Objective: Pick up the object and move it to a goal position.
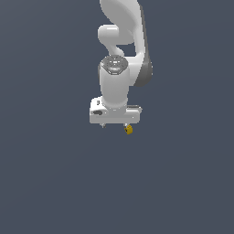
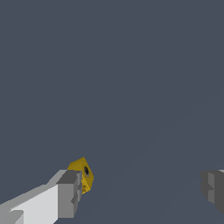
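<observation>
The object is a tiny yellow-orange blocky lump, just under the white gripper on the exterior view's right. In the wrist view the object shows a small dark hole and lies right against the tip of one grey-padded finger. The other finger stands far off across a wide gap. The gripper is open, and the lump is beside one fingertip, not between the two. Whether the finger touches it I cannot tell.
A plain dark grey-blue surface fills both views. The white arm rises from the gripper to the upper edge of the exterior view.
</observation>
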`<state>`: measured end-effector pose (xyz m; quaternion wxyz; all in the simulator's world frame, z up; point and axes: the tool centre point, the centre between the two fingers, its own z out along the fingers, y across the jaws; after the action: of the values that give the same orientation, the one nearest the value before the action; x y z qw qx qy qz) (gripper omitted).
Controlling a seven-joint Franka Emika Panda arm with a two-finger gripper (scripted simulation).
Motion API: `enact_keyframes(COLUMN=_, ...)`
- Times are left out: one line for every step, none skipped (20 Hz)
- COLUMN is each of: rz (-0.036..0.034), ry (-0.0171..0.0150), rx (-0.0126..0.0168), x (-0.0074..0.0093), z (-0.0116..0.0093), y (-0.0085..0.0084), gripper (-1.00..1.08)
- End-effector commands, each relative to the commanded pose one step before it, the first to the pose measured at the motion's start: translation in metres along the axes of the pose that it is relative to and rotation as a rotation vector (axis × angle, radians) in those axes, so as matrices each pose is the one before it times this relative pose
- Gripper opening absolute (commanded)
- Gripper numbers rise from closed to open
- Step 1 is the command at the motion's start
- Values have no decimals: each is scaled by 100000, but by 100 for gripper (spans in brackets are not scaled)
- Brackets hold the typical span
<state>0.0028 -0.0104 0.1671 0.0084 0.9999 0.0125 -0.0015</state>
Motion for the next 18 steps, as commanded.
enact_keyframes(rz=0, ry=0, rx=0, x=0, z=0, y=1, gripper=100)
enact_keyframes(rz=-105, ry=56, rx=-7, x=19, z=-7, y=-8, gripper=100)
enact_keyframes(rz=-271, ry=147, rx=-14, x=59, z=-8, y=1, gripper=100)
enact_keyframes(rz=-459, ry=255, rx=-25, x=99, z=-20, y=-5, gripper=100)
enact_keyframes(rz=-635, ry=366, rx=-35, x=143, z=-34, y=-4, gripper=100)
enact_keyframes(rz=-736, ry=452, rx=-43, x=182, z=-53, y=5, gripper=100)
enact_keyframes(rz=-575, ry=393, rx=-38, x=164, z=-61, y=16, gripper=100)
enact_keyframes(rz=-378, ry=308, rx=-30, x=136, z=-63, y=28, gripper=100)
enact_keyframes(rz=-184, ry=216, rx=-22, x=104, z=-62, y=36, gripper=100)
enact_keyframes(rz=-5, ry=119, rx=-13, x=60, z=-59, y=33, gripper=100)
enact_keyframes(rz=98, ry=-4, rx=0, x=12, z=-17, y=24, gripper=100)
enact_keyframes(rz=25, ry=-64, rx=7, x=-26, z=25, y=-16, gripper=100)
enact_keyframes(rz=-146, ry=-49, rx=6, x=-52, z=57, y=-45, gripper=100)
enact_keyframes(rz=-363, ry=-41, rx=7, x=-59, z=103, y=-82, gripper=100)
enact_keyframes(rz=-573, ry=-27, rx=8, x=-75, z=144, y=-117, gripper=100)
enact_keyframes(rz=-775, ry=-21, rx=10, x=-94, z=189, y=-151, gripper=100)
enact_keyframes(rz=-979, ry=-26, rx=14, x=-119, z=237, y=-192, gripper=100)
enact_keyframes(rz=-1165, ry=-42, rx=20, x=-148, z=285, y=-234, gripper=100)
